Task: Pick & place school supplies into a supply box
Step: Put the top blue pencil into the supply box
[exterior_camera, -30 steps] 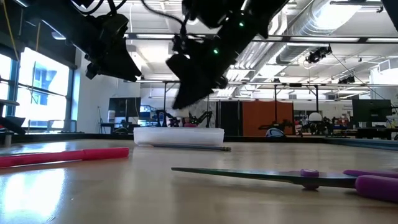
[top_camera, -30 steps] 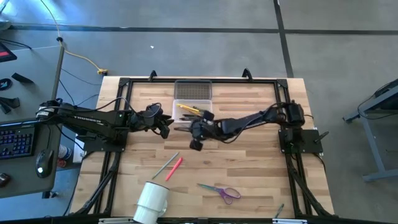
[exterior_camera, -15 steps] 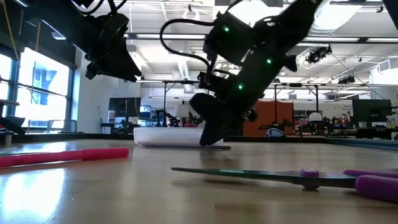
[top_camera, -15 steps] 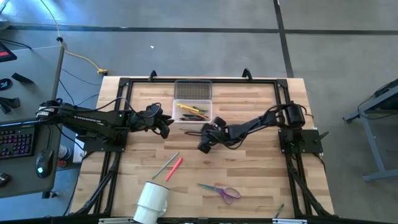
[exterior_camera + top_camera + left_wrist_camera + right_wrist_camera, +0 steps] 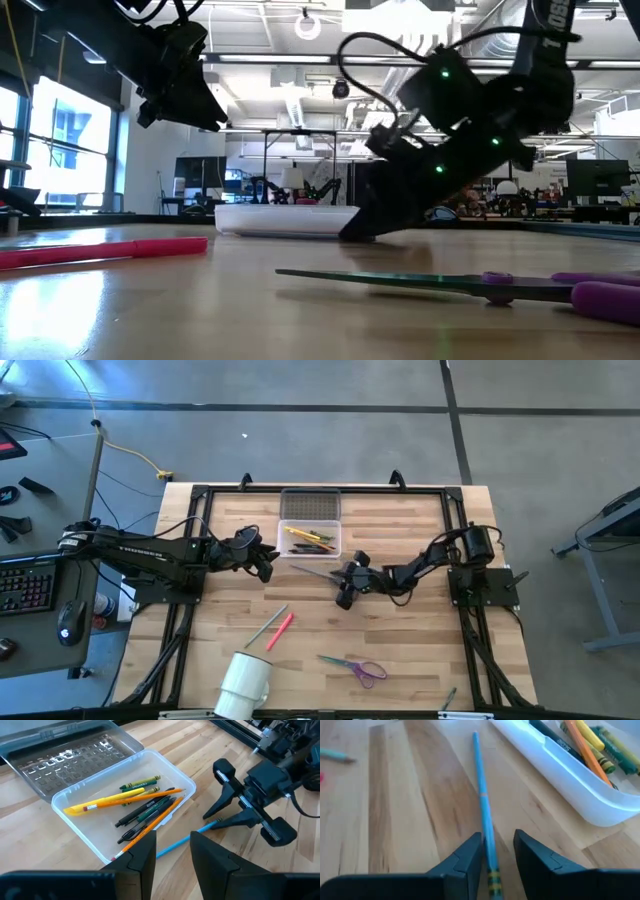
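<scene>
From my station, my left gripper [image 5: 268,563] hangs above the table at the left end of the clear plastic rectangular supply box [image 5: 334,545], its fingers parted a narrow way and holding nothing. The box lies open near the table's far edge, its ribbed translucent grey lid [image 5: 310,506] folded flat behind it. Inside I see a yellow pencil [image 5: 112,800], an orange pencil [image 5: 160,816], green crayons [image 5: 141,783] and dark pens [image 5: 145,811]. Just in front of the box a thin blue pencil [image 5: 315,572] lies on the wooden table [image 5: 420,630], apart from the box wall. My right gripper [image 5: 343,598] is low over the near end of that pencil, fingers set narrowly either side of it; I cannot tell whether they touch it. Nearer me lie a grey-green pencil [image 5: 264,626] and a pink pen [image 5: 280,630] side by side, a white cylindrical cup [image 5: 243,682] on its side, and purple-handled scissors [image 5: 352,665].
</scene>
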`<state>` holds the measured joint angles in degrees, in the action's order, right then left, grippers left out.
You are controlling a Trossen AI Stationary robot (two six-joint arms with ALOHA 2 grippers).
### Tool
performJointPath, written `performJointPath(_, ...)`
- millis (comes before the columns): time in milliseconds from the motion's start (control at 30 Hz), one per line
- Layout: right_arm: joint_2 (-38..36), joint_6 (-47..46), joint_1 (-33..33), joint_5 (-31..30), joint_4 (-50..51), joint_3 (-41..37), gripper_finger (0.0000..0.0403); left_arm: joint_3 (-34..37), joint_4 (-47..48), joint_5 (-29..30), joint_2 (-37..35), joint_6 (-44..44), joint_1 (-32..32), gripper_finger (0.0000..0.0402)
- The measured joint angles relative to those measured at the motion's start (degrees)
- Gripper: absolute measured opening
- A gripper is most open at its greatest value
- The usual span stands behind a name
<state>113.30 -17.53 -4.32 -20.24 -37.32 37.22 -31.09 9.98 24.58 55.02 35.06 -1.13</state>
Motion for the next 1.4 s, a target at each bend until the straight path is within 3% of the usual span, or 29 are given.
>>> performJointPath(167,0.1,9.5,-1.4,-1.1,-2.5,-2.4,0.0067,0.0,0.0,0.0,0.0,0.0,0.0,0.0156)
performJointPath(333,0.1,7.8,-1.3,1.7,-2.3,-1.5,0.001,0.0,0.0,0.0,0.0,0.0,0.0,0.0156)
performJointPath(467,0.0,5.8,-2.0,1.8,-5.3,0.5,0.0014,0.0,0.0,0.1,0.0,0.0,0.0,0.0156)
performJointPath(667,-4.9,17.4,-2.4,1.7,-6.5,7.9,0.0007,0.0,-0.2,0.2,0.0,0.1,0.0,0.0156)
performJointPath(867,-7.1,31.7,1.7,-1.3,7.7,16.0,0.0004,0.0,0.0,0.2,0.0,0.1,0.0,0.0156)
performJointPath(1067,-6.4,26.0,8.9,1.7,34.7,21.7,0.0007,0.0,0.0,-0.1,0.0,-0.1,0.0,0.0156)
performJointPath(1267,-6.7,25.7,12.8,4.5,34.3,21.8,0.0004,0.0,0.1,0.3,0.0,-0.1,0.0,0.0156)
performJointPath(1400,-6.7,25.7,14.0,6.8,32.7,21.8,0.003,0.0,0.1,0.4,0.0,-0.1,0.0,0.0156)
